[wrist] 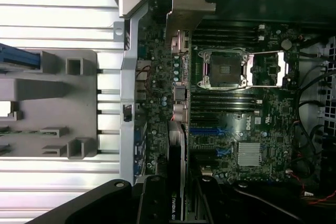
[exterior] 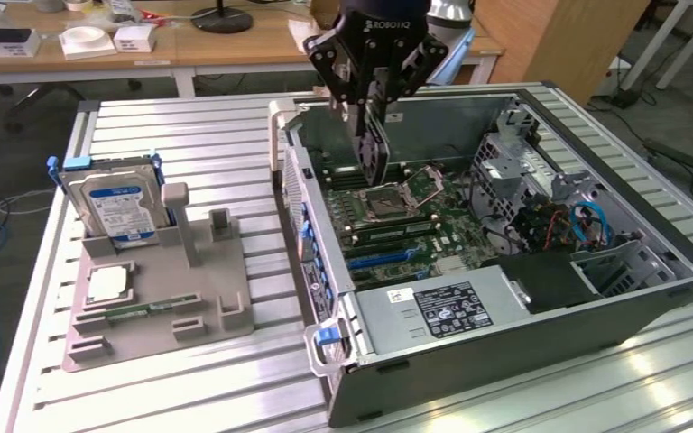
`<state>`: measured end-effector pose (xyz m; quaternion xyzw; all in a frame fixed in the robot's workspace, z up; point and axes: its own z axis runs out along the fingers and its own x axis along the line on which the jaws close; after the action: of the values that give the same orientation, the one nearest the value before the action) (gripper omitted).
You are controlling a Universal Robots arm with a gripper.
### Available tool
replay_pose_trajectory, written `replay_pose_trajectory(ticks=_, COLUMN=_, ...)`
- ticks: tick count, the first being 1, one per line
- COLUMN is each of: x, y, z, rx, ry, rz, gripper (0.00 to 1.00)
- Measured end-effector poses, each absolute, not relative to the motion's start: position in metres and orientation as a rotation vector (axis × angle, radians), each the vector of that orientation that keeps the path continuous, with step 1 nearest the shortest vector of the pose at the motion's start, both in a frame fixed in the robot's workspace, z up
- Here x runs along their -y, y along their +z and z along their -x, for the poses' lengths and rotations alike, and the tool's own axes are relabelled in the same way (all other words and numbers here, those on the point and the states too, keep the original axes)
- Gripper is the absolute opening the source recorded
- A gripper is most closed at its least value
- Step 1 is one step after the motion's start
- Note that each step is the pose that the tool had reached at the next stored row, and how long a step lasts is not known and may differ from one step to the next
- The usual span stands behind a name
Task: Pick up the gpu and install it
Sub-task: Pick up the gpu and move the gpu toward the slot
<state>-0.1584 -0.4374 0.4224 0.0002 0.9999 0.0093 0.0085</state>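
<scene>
Slatted table point(exterior: 178, 379) bears one open case point(exterior: 635, 302); one hand point(exterior: 371, 104) clamps one gpu point(exterior: 374, 153) above.

The gripper point(exterior: 368, 108) is matte black throughout. In the exterior view its blocky body point(exterior: 377, 36) flares into two angular shoulders, at about 10 and 2 o'clock from the fingertips. White ROBOTIQ lettering point(exterior: 385, 25) runs across the body at 12 o'clock and reads upright. The fingers point(exterior: 337, 68) are made of jointed black bars with open gaps between them and narrow toward the tips. In the wrist view the gripper point(wrist: 181, 200) appears as broad black links with softly lit edges. A round pin head point(wrist: 119, 184) sits in one link, and similar ones sit in the neighbouring links.
</scene>
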Motion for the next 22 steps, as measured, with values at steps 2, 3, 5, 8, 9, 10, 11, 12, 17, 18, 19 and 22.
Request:
replay_pose_trajectory(ticks=2, x=0.437, y=0.422, z=0.156, rx=-3.124, ry=0.029, rz=-0.001, gripper=0.26)
replay_pose_trajectory(ticks=3, x=0.437, y=0.422, z=0.155, rx=-3.124, ry=0.029, rz=-0.001, gripper=0.26)
replay_pose_trajectory(ticks=5, x=0.437, y=0.422, z=0.152, rx=-3.124, ry=0.029, rz=-0.001, gripper=0.26)
replay_pose_trajectory(ticks=8, x=0.437, y=0.422, z=0.148, rx=-3.124, ry=0.029, rz=-0.001, gripper=0.26)
replay_pose_trajectory(ticks=9, x=0.437, y=0.422, z=0.147, rx=-3.124, ry=0.029, rz=-0.001, gripper=0.26)
replay_pose_trajectory(ticks=10, x=0.437, y=0.422, z=0.146, rx=-3.124, ry=0.029, rz=0.000, gripper=0.26)
replay_pose_trajectory(ticks=11, x=0.437, y=0.422, z=0.146, rx=-3.124, ry=0.029, rz=-0.001, gripper=0.26)
replay_pose_trajectory(ticks=12, x=0.437, y=0.421, z=0.144, rx=-3.124, ry=0.029, rz=-0.001, gripper=0.26)
replay_pose_trajectory(ticks=17, x=0.437, y=0.421, z=0.138, rx=-3.124, ry=0.029, rz=-0.001, gripper=0.26)
replay_pose_trajectory(ticks=18, x=0.437, y=0.421, z=0.137, rx=-3.124, ry=0.029, rz=-0.001, gripper=0.26)
replay_pose_trajectory(ticks=19, x=0.437, y=0.421, z=0.136, rx=-3.124, ry=0.029, rz=-0.001, gripper=0.26)
replay_pose_trajectory(ticks=22, x=0.437, y=0.420, z=0.132, rx=-3.124, ry=0.029, rz=-0.001, gripper=0.26)
